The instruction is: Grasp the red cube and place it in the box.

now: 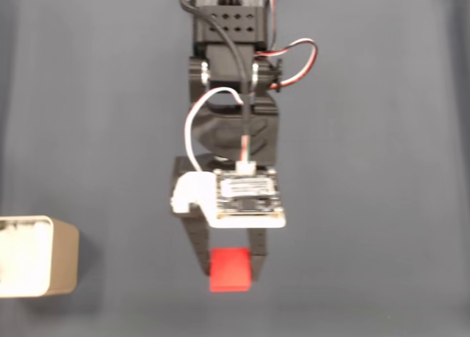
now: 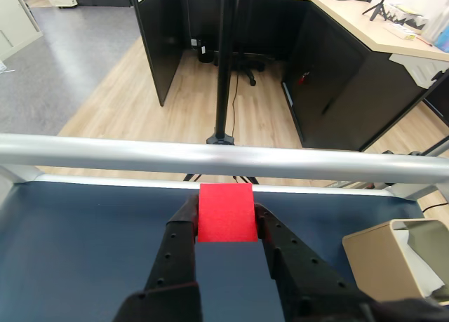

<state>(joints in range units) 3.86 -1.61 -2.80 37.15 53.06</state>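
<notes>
Sitting at far left of the fixed view, the box (image 1: 62,256) rests on the dark tabletop (image 1: 382,205), well apart from me. Mid-frame, my gripper (image 1: 229,267) is clamped on the red cube (image 1: 230,269), black fingers (image 1: 194,241) pressing both sides. Wrist view, l to r: left finger, cube (image 2: 225,212) pinched betw. tips, right finger, then box (image 2: 382,262) at lower right w/ its white inside showing.

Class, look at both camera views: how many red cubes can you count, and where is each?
1. The red cube sits between the fingers of the gripper, near the bottom centre of the fixed view, right of the box. The arm could hide others.
</notes>
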